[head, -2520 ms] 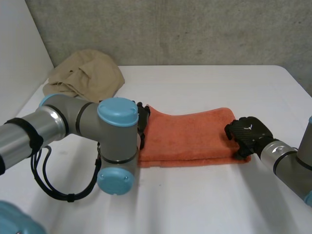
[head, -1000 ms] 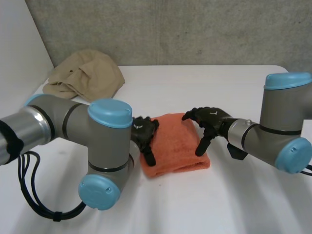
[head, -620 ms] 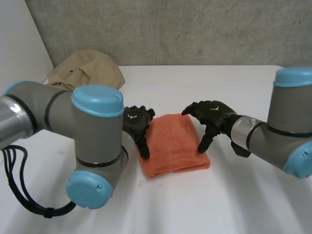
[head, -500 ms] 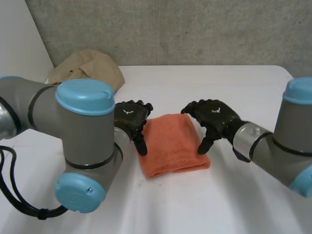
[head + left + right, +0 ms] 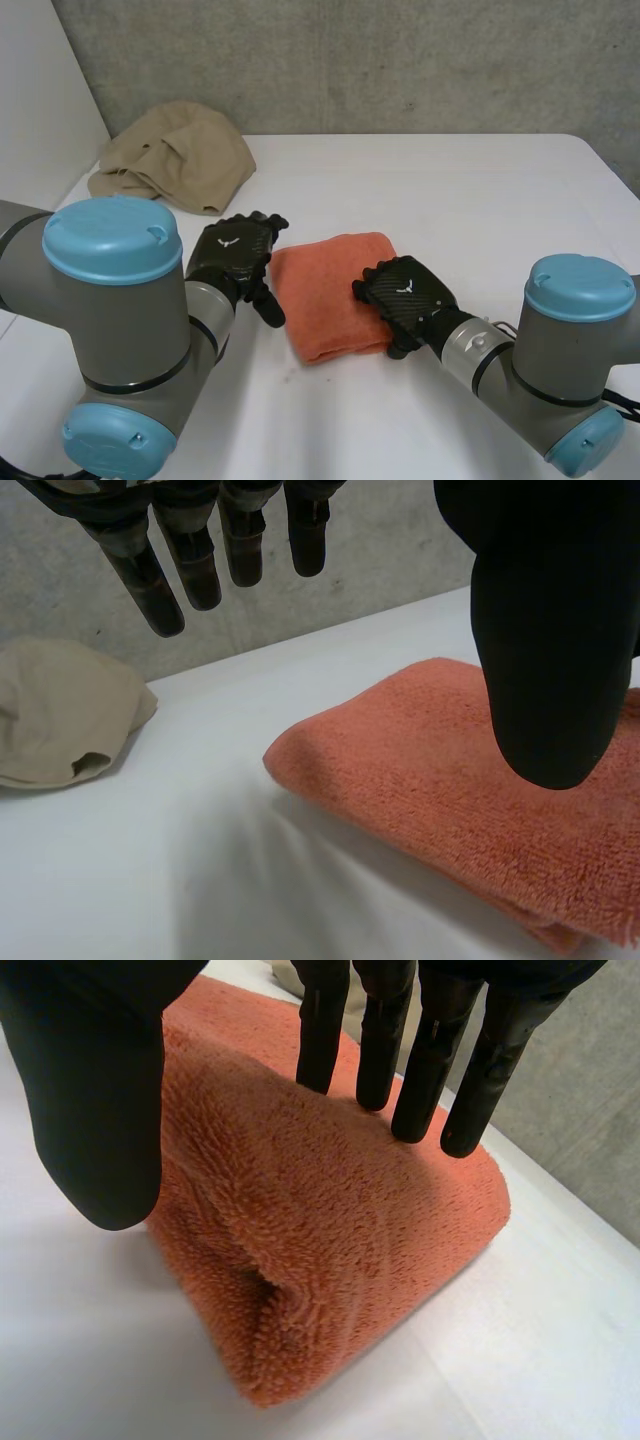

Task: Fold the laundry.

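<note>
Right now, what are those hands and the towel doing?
Left hand open, beside orange towel. Right hand open, fingers on towel's edge. Tan cloth heap far off, out of the way.

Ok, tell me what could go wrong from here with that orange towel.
The right hand rests straight fingers on the orange towel; lifting off carelessly could drag the top layer open.
The fold end near its thumb bulges loosely and may spring apart.
The left hand hangs close beside the towel and could nudge it.

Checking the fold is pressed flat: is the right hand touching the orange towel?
Touching. In the right wrist view, straight fingers of the right hand rest on the towel.
</note>
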`<state>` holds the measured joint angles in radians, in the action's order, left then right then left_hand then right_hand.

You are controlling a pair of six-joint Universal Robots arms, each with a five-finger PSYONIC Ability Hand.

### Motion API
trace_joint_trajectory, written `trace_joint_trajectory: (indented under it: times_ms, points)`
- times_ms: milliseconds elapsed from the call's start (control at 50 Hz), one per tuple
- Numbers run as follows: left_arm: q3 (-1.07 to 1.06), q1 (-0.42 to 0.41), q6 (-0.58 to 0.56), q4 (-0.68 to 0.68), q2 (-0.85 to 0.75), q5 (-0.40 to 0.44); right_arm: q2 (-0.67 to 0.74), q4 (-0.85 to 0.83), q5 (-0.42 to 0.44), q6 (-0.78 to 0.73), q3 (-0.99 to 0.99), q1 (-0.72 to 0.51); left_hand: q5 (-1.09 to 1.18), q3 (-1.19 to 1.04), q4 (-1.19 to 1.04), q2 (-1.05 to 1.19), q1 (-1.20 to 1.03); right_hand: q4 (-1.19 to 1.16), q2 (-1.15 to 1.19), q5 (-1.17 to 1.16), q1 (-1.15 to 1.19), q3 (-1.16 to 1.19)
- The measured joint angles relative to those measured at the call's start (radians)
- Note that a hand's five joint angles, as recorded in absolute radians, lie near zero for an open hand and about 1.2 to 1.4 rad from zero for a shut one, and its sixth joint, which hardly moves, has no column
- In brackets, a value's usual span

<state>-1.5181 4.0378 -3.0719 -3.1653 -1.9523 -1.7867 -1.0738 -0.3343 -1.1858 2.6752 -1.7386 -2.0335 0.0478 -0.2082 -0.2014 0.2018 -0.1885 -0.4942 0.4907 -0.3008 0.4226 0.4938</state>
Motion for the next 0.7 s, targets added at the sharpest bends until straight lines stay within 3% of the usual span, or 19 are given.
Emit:
trace_joint_trajectory:
  times_ms: [540, 700]
  points:
    - [-0.034, 0.022, 0.004, -0.012, 0.003, 0.003, 0.039, -0.062, -0.005, -0.056, 0.0, 0.01, 0.0, 0.0, 0.0, 0.0, 0.0, -0.057, 0.062, -0.056, 0.043, 0.056]
    - [-0.041, 0.022, 0.004, -0.012, 0.005, 0.003, -0.01, -0.052, -0.03, 0.027, -0.011, 0.028, 0.0, 0.0, 0.0, 0.0, 0.0, -0.049, 0.058, -0.054, 0.038, 0.049]
